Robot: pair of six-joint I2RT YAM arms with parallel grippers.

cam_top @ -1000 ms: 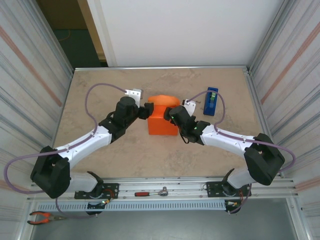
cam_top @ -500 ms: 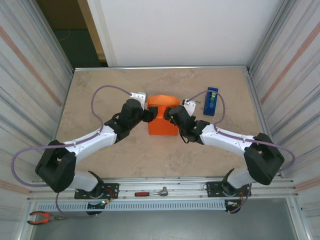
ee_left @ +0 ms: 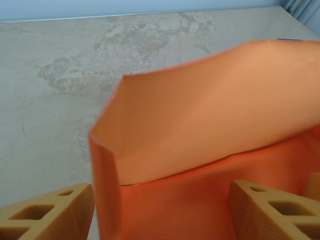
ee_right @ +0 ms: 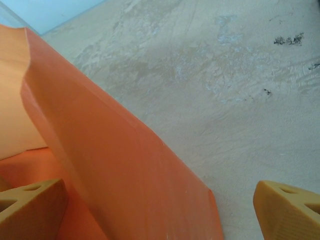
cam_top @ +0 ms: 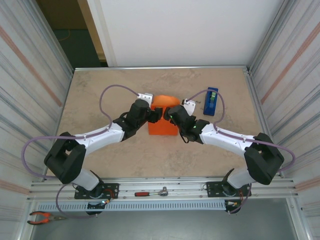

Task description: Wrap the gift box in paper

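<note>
Both the left pincer [cam_top: 158, 114] and right pincer [cam_top: 169, 111] are standing spread, grasping nothing, flanking the thin, floppy paper [cam_top: 162, 128] humped on the table [cam_top: 107, 87], probably best pinched at its loose upper flap.

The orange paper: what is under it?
The orange paper stands in a box-like form on the table. Whatever it wraps is completely covered, so I cannot tell.

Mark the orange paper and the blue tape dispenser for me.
orange paper [cam_top: 161, 127], top external view, its near side face.
blue tape dispenser [cam_top: 211, 101], top external view, middle of its body.
</note>
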